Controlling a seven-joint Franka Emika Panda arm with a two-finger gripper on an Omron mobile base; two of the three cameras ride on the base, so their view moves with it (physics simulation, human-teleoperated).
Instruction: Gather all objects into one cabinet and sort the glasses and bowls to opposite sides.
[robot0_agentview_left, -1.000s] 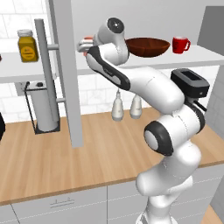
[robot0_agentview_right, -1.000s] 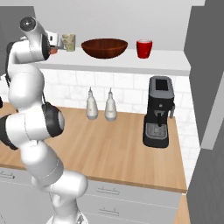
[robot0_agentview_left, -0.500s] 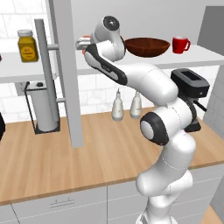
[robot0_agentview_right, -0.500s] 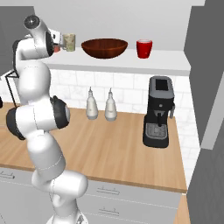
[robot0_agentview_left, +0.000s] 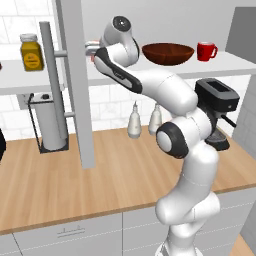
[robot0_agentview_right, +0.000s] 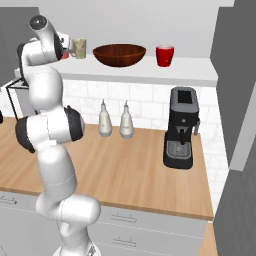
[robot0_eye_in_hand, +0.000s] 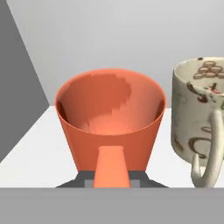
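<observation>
The salmon-orange cup (robot0_eye_in_hand: 111, 109) stands at the left end of the open cabinet's white shelf (robot0_agentview_right: 190, 70), its handle turned toward the hand. My gripper (robot0_eye_in_hand: 112, 181) sits at that handle with a dark fingertip on either side, shut on it. From the base views the gripper (robot0_agentview_left: 91, 51) is tucked beside the tall grey side panel (robot0_agentview_left: 75, 85). The beige speckled cup (robot0_eye_in_hand: 197, 113) stands just right of the orange one, a small gap between them. Further right along the shelf are the wide brown bowl (robot0_agentview_left: 167, 53) and the red mug (robot0_agentview_left: 205, 51). The pale grey bowl is out of view.
A yellow lidded jar (robot0_agentview_left: 31, 52) stands on the shelf left of the panel, above a paper towel holder (robot0_agentview_left: 50, 125). Two white bottles (robot0_agentview_right: 104, 120) and a black coffee machine (robot0_agentview_right: 181, 127) stand on the wooden counter (robot0_agentview_right: 130, 165) under the shelf.
The hand has moved a little left along the shelf toward the side panel, closing in on the orange cup. The beige cup, bowl and mug have stayed put.
</observation>
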